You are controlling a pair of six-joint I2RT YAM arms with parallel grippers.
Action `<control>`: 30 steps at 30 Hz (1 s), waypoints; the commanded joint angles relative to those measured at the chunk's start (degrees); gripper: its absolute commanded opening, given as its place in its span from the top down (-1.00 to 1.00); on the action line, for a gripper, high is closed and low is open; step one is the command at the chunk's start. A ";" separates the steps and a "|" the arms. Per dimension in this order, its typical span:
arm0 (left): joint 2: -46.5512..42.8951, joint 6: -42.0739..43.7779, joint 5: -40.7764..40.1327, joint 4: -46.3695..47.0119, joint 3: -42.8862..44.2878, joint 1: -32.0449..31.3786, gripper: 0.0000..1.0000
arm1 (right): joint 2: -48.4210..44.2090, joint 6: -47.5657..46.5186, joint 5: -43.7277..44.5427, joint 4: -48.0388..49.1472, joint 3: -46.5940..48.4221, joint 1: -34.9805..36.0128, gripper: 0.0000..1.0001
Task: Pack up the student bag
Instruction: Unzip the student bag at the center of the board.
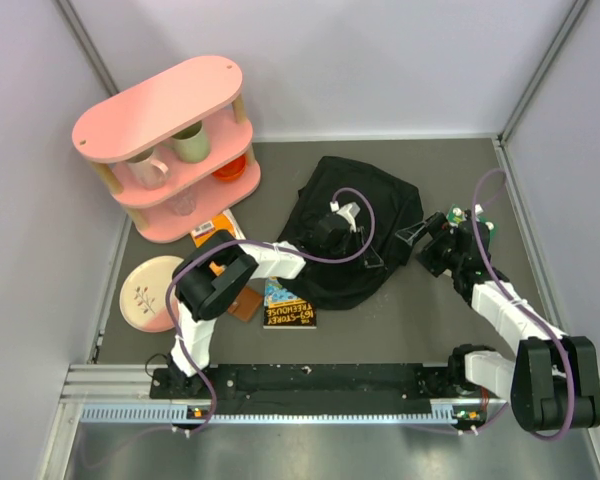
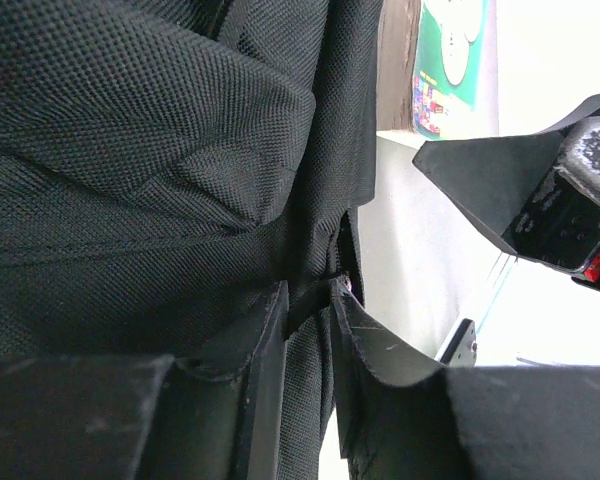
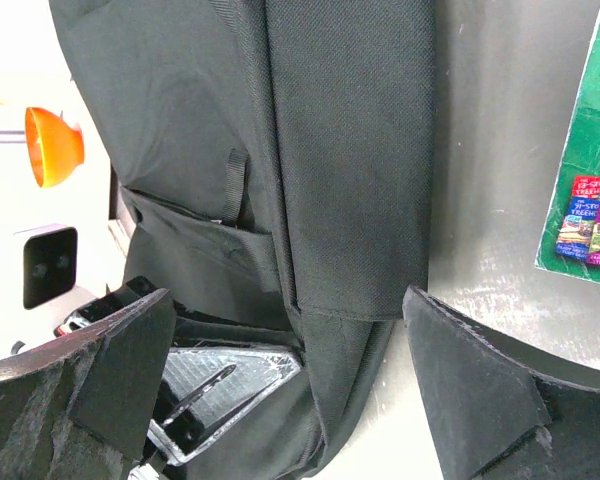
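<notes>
The student bag (image 1: 372, 195) is a floppy black backpack lying on the grey table's middle. My left gripper (image 1: 368, 258) is at the bag's near right edge. In the left wrist view the left gripper (image 2: 310, 295) is part open around a thin fold of the bag (image 2: 130, 130). My right gripper (image 1: 412, 238) is at the bag's right side. In the right wrist view the right gripper (image 3: 290, 300) is open, its jaws straddling a hanging flap of the bag (image 3: 350, 130) without touching it. A colourful book (image 1: 288, 305) lies just left of the bag, near side.
A pink two-level shelf (image 1: 170, 140) at back left holds mugs and an orange bowl (image 1: 230, 170). An orange book (image 1: 218, 232) lies before the shelf, a pink plate (image 1: 152, 292) at near left and a small brown object (image 1: 245, 303) beside the colourful book. White walls enclose the table.
</notes>
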 commanded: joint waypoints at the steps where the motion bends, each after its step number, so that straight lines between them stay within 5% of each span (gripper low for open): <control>1: -0.02 -0.01 0.58 2.03 2.38 0.23 0.47 | 0.54 -0.17 -0.62 3.16 1.36 -0.63 -0.90; 12: -0.90 -0.80 -0.83 3.87 1.85 0.24 0.37 | 2.38 -0.35 -1.32 3.77 1.53 -0.63 -0.89; 20: -0.46 -1.59 0.22 5.20 1.59 0.32 0.63 | 3.62 -0.35 -1.85 4.21 1.71 -0.72 -0.89; 24: -0.37 -1.59 0.66 5.29 1.76 0.41 0.97 | 3.97 -0.52 -1.41 4.04 1.88 -0.72 -0.89; 30: -1.69 -0.10 1.19 4.23 1.50 0.41 1.00 | 5.46 -1.84 1.40 0.35 3.11 -0.72 -0.90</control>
